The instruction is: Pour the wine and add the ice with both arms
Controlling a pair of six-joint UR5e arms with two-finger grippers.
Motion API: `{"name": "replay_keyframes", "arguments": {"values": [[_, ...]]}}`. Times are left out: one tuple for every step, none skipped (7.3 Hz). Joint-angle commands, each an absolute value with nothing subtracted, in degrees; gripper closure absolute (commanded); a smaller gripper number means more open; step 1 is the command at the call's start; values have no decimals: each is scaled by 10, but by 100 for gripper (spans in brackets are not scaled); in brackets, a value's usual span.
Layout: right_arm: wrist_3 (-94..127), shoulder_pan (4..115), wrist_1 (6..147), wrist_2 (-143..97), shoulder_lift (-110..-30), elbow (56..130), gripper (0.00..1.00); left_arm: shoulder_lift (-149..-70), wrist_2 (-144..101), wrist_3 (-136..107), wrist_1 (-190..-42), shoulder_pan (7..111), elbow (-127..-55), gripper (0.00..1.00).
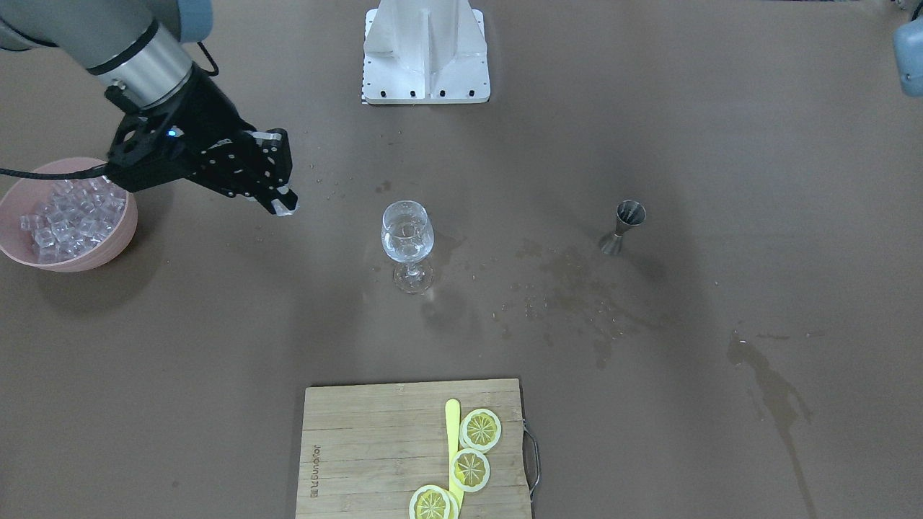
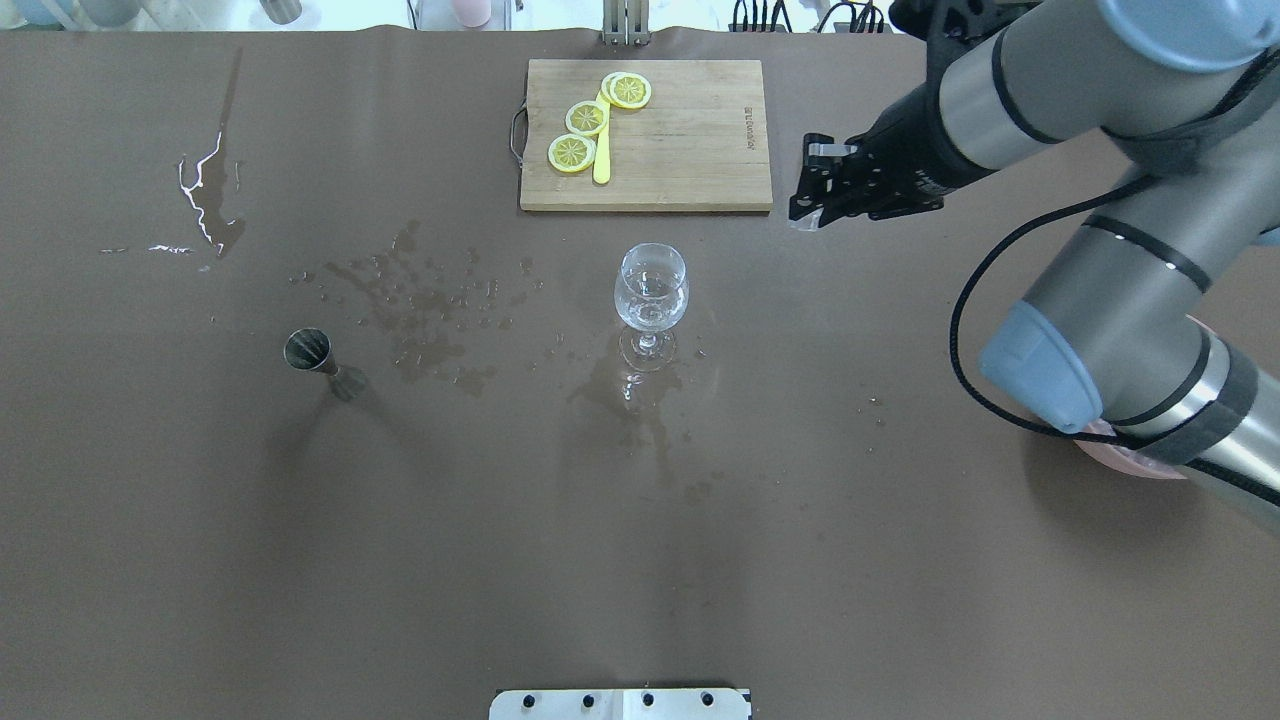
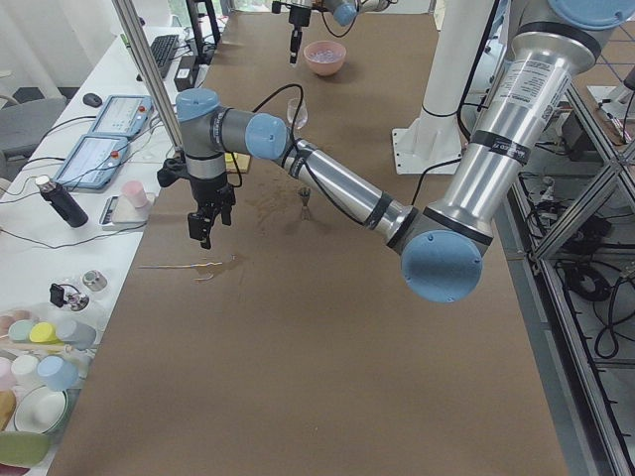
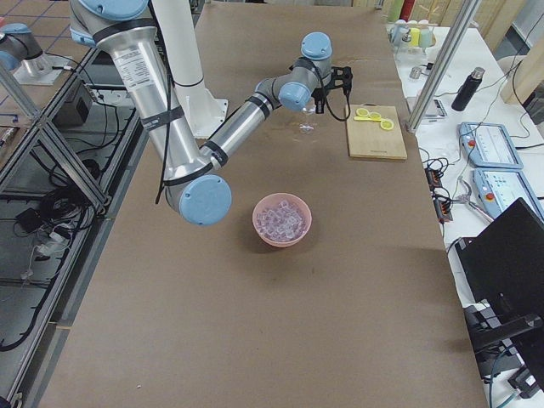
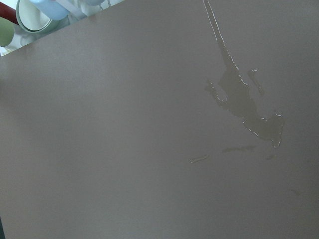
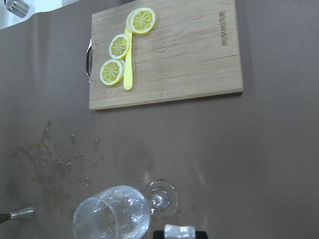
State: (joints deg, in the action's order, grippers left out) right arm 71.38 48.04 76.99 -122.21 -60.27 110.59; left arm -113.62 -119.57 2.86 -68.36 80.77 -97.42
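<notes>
Brown surface (image 1: 216, 360) is wet: dark stains (image 1: 577, 288) lie between the wine glass (image 1: 407, 234) and the jigger (image 1: 624, 227), plus a patch right at the glass foot.

We read the glass as upright, with a little clear wine (image 1: 406, 249) low in the bowl.

Right fingers (image 1: 277, 189) are clamped on one ice cube (image 1: 288, 204), held in the air on the robot's right of the glass, roughly halfway between the glass and the pink bowl (image 1: 122, 231). The rest of the ice (image 1: 68, 216) sits heaped in that bowl, well apart from the glass.

Left fingers (image 3: 201, 230) hang over the surface far out on the glass's other side, past the jigger. They're open, though only the side view shows them.

Risks we see from here:
- The cube is held only at the fingertips and is likely wet. It could slip out before it's over the glass.
- Releasing high could splash the wine or bounce the cube off the rim.
- Coming in low could clip the rim. The tall stem on a wet foot means the glass could slide or tip.
</notes>
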Motion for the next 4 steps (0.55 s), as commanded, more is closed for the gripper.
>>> {"name": "replay_keyframes", "arguments": {"values": [[742, 444, 768, -1187, -567, 1083, 100, -1139, -1196, 30, -683, 809, -957, 2], [744, 433, 767, -1183, -549, 1068, 100, -1139, -1196, 29, -683, 809, -956, 2], [756, 419, 767, -1180, -547, 1065, 100, -1139, -1196, 29, -683, 810, -956, 2], [756, 405, 767, -1168, -545, 1065, 100, -1139, -1196, 29, -683, 810, -957, 2]]}}
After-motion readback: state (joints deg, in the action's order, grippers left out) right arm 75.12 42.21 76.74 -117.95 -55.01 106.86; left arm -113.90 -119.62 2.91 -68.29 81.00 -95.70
